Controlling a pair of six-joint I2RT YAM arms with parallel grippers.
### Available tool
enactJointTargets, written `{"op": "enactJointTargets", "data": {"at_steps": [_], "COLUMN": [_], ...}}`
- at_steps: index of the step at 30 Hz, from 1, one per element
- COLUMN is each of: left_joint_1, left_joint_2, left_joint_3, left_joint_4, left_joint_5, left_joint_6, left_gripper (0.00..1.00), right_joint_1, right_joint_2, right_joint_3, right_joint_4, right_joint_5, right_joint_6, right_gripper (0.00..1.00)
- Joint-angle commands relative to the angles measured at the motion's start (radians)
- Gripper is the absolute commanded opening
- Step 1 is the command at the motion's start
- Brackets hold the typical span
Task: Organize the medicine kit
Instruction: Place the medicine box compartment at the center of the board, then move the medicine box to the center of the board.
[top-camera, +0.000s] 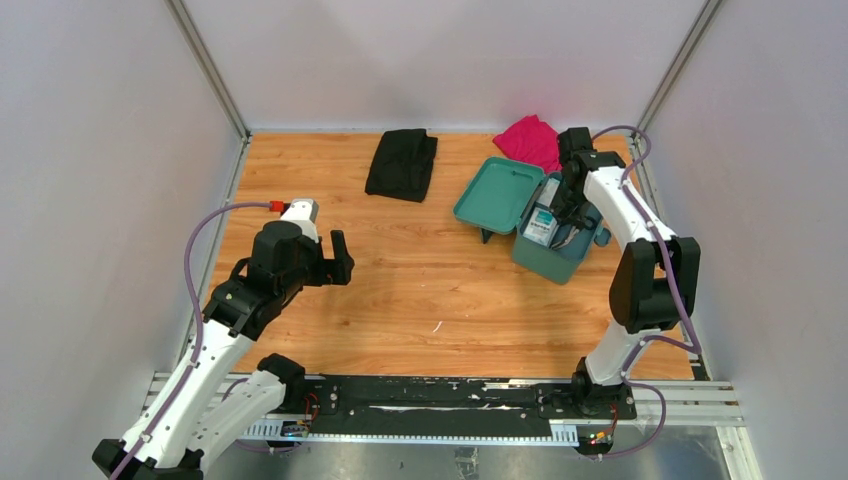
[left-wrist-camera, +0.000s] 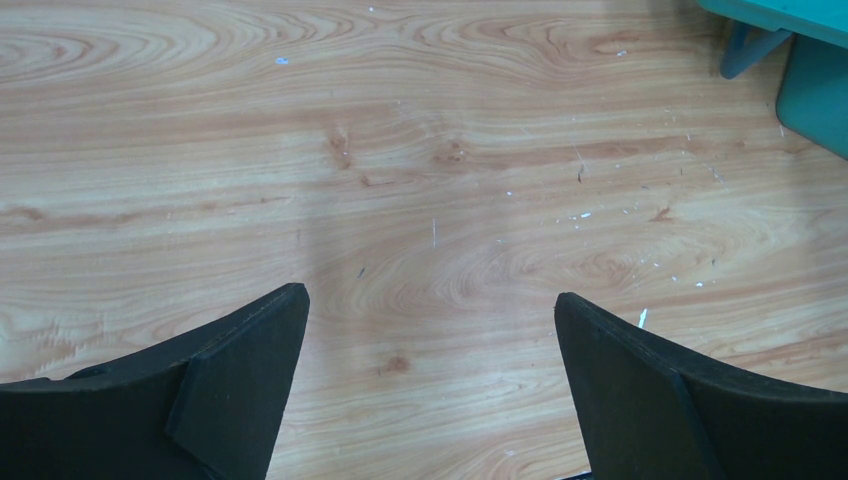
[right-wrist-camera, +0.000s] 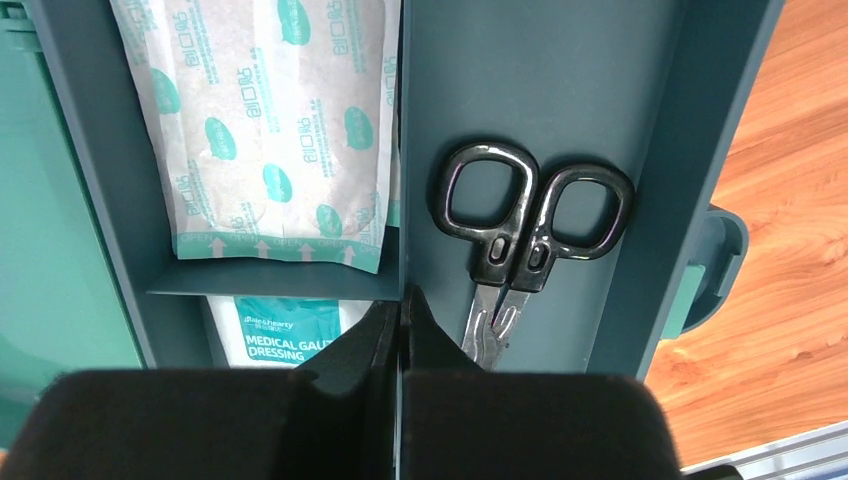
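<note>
Top external: the medicine kit (top-camera: 556, 252) sits at 2 o'clock on the wooden table (top-camera: 430, 300). Its lid (top-camera: 497, 193) is thrown open toward 9 o'clock, so the inside is reachable from above. The right gripper (top-camera: 566, 216) reaches down into the open box from the 3 o'clock side. The black cloth (top-camera: 401, 165) lies flat at 12 o'clock. The pink cloth (top-camera: 530, 140) is at 1 o'clock, just behind the kit. Both cloths are outside it. The left gripper (top-camera: 340, 258) hangs at 9 o'clock, well apart from the kit, probably parked there to leave the right arm room.

Left wrist: the left gripper is released, fingers (left-wrist-camera: 240, 390) spread wide with nothing between them and bare wood below. A corner of the kit shows at 2 o'clock.

Right wrist: the right gripper is clenched, pads pressed together with nothing visible between them. Its tips sit over the tray divider (right-wrist-camera: 401, 150).
- The scissors (right-wrist-camera: 530, 225) lie in the right compartment, loops at 12 o'clock, blades running toward 6 o'clock beside the fingertips.
- The sealed dressing pouch (right-wrist-camera: 270, 130) lies flat in the left compartment.
- The gauze dressing box (right-wrist-camera: 285, 330) shows at 7 o'clock past a cross wall. I can't tell whether it sits lower.

Items look sorted by kind. The lid is not yet shut, and closing it is likely what remains.
</note>
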Motion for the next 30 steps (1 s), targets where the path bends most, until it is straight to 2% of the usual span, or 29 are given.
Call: {"op": "enactJointTargets", "data": {"at_steps": [1, 6, 14, 20, 25, 30], "left_joint_1": [-0.008, -0.008, -0.008, -0.008, -0.008, -0.008], "left_joint_2": [0.002, 0.003, -0.021, -0.068, -0.137, -0.157], "left_joint_3": [0.013, 0.016, 0.029, -0.036, -0.151, -0.223], "left_joint_4": [-0.010, -0.012, -0.013, 0.040, 0.114, 0.181], "left_joint_5": [-0.016, -0.022, -0.001, 0.082, 0.105, 0.118], "left_joint_6": [0.002, 0.002, -0.010, -0.197, -0.327, -0.397], "left_gripper": [1.00, 1.00, 1.00, 1.00, 1.00, 1.00], "right_joint_1": [0.019, 0.101, 0.339, 0.503, 0.609, 0.674], "right_joint_2": [0.059, 0.027, 0.013, 0.031, 0.045, 0.037], "right_joint_3": [-0.052, -0.081, -0.117, -0.114, -0.064, -0.002], "right_joint_4": [-0.040, -0.036, -0.018, -0.010, -0.023, -0.068], "right_joint_5": [-0.081, -0.104, -0.129, -0.136, -0.106, -0.083], "right_joint_6": [-0.060, -0.067, 0.007, 0.078, 0.097, 0.097], "right_gripper": [0.00, 0.00, 0.00, 0.00, 0.10, 0.26]}}
